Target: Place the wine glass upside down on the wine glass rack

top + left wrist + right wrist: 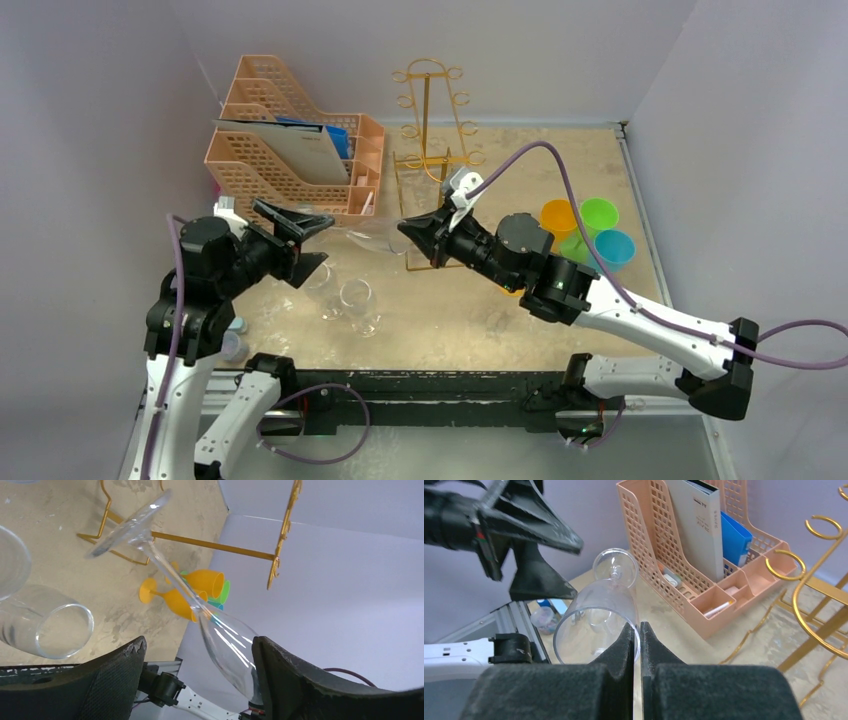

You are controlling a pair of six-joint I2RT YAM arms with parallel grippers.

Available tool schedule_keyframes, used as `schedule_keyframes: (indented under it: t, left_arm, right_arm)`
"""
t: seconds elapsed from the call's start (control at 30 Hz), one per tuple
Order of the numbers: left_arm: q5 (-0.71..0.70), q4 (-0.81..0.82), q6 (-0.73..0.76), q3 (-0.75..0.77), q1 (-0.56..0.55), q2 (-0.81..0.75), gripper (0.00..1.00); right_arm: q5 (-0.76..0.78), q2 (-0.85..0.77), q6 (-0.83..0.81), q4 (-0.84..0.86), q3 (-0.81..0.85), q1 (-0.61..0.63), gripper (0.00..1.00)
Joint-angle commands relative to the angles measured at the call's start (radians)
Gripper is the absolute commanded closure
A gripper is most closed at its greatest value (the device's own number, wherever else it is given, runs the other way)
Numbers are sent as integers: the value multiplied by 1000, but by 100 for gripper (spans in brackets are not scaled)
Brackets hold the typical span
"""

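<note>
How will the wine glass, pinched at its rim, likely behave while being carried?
The wine glass looks clear and smooth, so it may slip in the right tool, which grips only the rim wall. Its long thin stem looks fragile. Set down sideways, the round bowl would probably roll.

From above we count one tall gold wire rack (430,110) at upper centre, one peach plastic lattice organizer (270,170) at upper left, one clear stemmed wine glass (372,238) mid-frame and four bright plastic cups (600,213) at right. Lower left of centre stand at least two clear stemmed glasses (355,295); overlap blurs that count.
</note>
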Motion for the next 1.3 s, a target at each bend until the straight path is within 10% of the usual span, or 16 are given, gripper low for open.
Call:
schedule_keyframes:
  t: [0.0,0.47,1.2,1.27]
  left_arm:
    - [-20,89,-154,-92,4,-51,28]
    - [-180,89,-325,-154,4,-121,39]
    - [-128,35,-360,-168,4,-80,100]
    - [-136,35,-352,-171,4,-83,100]
  right_arm:
    - [-48,-1,35,179,19,5,100]
    - [-142,49,101,226,-3,4,100]
    - [-231,100,67,229,-13,6,100]
    - [-225,88,82,231,-22,5,88]
